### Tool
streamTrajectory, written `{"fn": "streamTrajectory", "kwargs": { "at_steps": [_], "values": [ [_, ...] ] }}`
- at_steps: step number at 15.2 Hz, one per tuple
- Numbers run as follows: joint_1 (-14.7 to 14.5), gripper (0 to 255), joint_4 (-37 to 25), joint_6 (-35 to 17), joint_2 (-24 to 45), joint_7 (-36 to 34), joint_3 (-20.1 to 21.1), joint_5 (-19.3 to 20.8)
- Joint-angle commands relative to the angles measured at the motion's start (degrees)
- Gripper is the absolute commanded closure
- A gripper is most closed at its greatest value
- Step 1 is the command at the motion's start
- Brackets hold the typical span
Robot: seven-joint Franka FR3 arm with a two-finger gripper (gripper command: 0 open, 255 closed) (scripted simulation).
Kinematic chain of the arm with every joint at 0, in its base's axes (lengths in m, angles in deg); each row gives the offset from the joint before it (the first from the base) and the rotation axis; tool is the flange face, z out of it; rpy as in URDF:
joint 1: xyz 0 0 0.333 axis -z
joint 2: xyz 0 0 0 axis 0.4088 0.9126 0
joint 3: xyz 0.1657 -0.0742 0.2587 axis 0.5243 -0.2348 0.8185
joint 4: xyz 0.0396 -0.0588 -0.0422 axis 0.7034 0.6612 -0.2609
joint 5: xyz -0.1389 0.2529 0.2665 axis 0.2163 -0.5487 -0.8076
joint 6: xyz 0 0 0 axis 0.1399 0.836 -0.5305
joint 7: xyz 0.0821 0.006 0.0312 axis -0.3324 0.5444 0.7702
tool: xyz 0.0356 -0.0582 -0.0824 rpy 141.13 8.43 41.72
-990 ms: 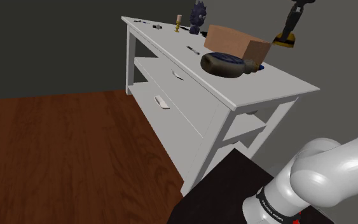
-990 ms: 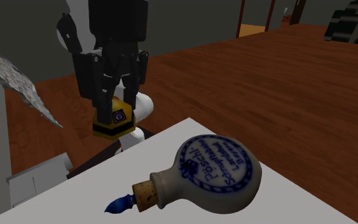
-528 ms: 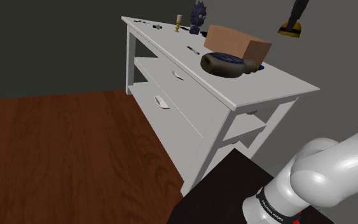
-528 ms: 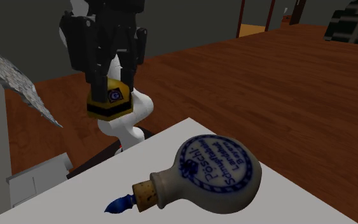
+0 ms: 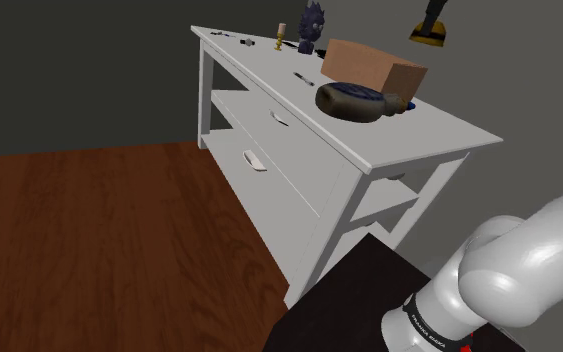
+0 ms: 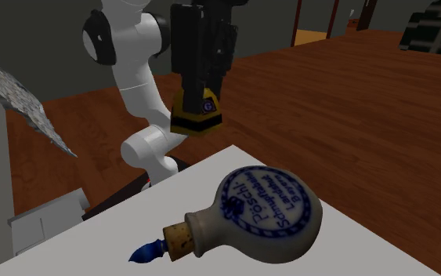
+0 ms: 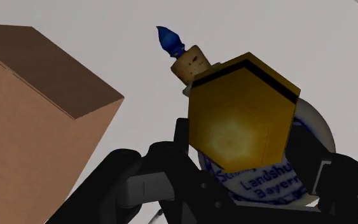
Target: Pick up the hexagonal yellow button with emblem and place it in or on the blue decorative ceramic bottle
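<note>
Hexagonal yellow button (image 5: 429, 36), black band around it, is up in the air in the shoulder view, clamped in the all-black tool (image 5: 433, 14) near the top edge, high over the white counter (image 5: 439, 128). Down on that counter the round blue-and-white ceramic bottle (image 5: 351, 101) lies on its side, just in front of a brown cardboard box (image 5: 374, 64). A dark blue figurine (image 5: 312, 24) stands toward the counter's far end. The white arm (image 5: 524, 265) bulks large at lower right.

Over to the second exterior view: the tool (image 6: 199, 92) points down, its fingers closed on the button (image 6: 197, 112), and a small blue emblem shows on the yellow face. It hangs well clear of the bottle (image 6: 269, 205). That bottle rests flat on the counter (image 6: 93, 249), blue lettering up, with its cork neck (image 6: 181, 237) and blue tip (image 6: 146, 252) aimed at this view's lower left. Brown wood floor (image 6: 328, 86) spreads behind.

Now the wrist view: the button (image 7: 244, 113) sits gripped between the black fingers (image 7: 171, 159), its golden hexagon facing the camera. The bottle (image 7: 314, 127) lies directly behind it, cork (image 7: 190, 62) and blue tip (image 7: 169, 39) poking out past the button's edge, and the box (image 7: 31, 108) is alongside.
</note>
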Motion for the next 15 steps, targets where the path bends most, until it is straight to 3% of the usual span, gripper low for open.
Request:
{"fn": "streamTrajectory", "kwargs": {
  "at_steps": [1, 6, 15],
  "values": [
    [-0.68, 255, -3.12, 0.82, 2.84, -1.95, 1.20, -0.78],
    [-2.64, 255, -12.07, 3.33, 10.64, -6.70, 4.06, -2.23],
    [-2.84, 255, 2.99, -5.24, 4.42, -9.34, 4.22, -2.22]
  ]
}}
